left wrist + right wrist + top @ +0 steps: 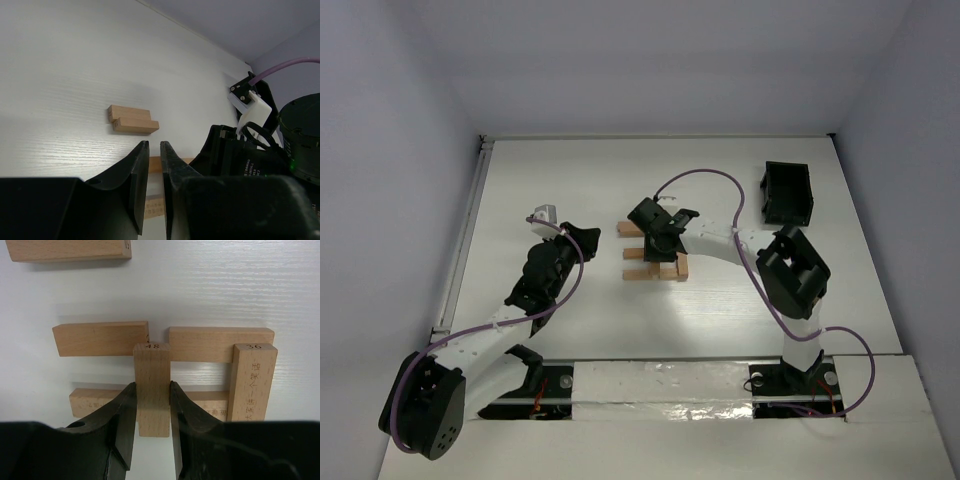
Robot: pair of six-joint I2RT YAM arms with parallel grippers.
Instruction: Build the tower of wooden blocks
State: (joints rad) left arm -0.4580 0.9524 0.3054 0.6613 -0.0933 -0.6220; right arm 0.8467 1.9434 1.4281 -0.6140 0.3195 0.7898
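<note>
The wood block tower [655,270] is a low stack of light-tan blocks at mid-table. In the right wrist view my right gripper [152,386] is shut on a block marked 48 [152,365], held crosswise over two base rows [100,339]. A block marked 36 [252,382] lies across those same rows to its right. My left gripper [154,145] hovers left of the tower [586,238], its jaws a narrow slit apart with nothing between them. Loose blocks [131,120] lie on the table ahead of it.
A small black box [788,192] stands at the back right. Two loose blocks lie beyond the tower, seen also from above [630,229]. A raised rail [465,235] runs along the table's left edge. Purple cables [705,178] loop over both arms.
</note>
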